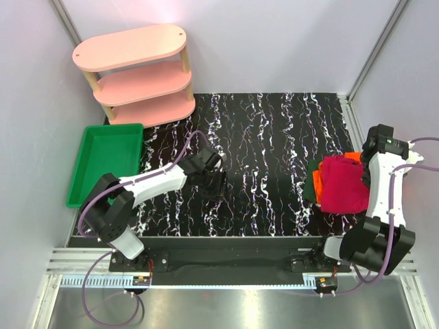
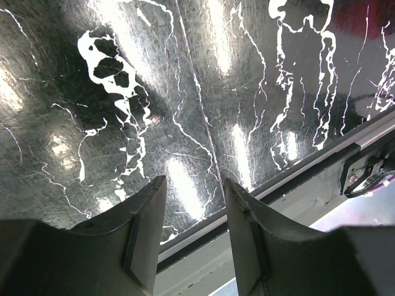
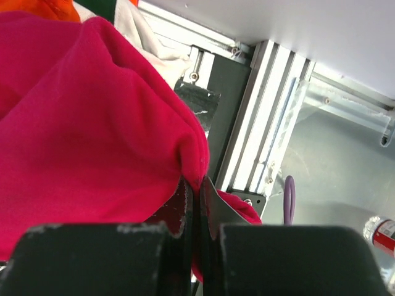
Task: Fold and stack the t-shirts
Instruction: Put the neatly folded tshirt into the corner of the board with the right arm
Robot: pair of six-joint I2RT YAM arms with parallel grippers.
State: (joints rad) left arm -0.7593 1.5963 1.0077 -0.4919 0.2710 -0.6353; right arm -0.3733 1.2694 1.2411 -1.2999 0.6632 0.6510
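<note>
A crimson t-shirt point(image 1: 343, 184) lies folded on top of an orange t-shirt point(image 1: 318, 182) and a dark green one point(image 1: 311, 193) at the right edge of the black marbled table point(image 1: 267, 144). My right gripper point(image 1: 364, 173) is shut on a fold of the crimson t-shirt point(image 3: 92, 123) at its right side, the cloth pinched between the fingertips point(image 3: 196, 191). Orange cloth point(image 3: 58, 7) shows at the top of the right wrist view. My left gripper point(image 1: 212, 184) is open and empty over the bare table, left of centre. Its fingers point(image 2: 148, 228) frame the table top and the metal rail along its near edge.
A green plastic tray point(image 1: 104, 161) lies at the table's left edge. A pink three-tier shelf point(image 1: 137, 72) stands at the back left. White walls close the back and sides. A metal rail point(image 1: 226, 264) runs along the near edge.
</note>
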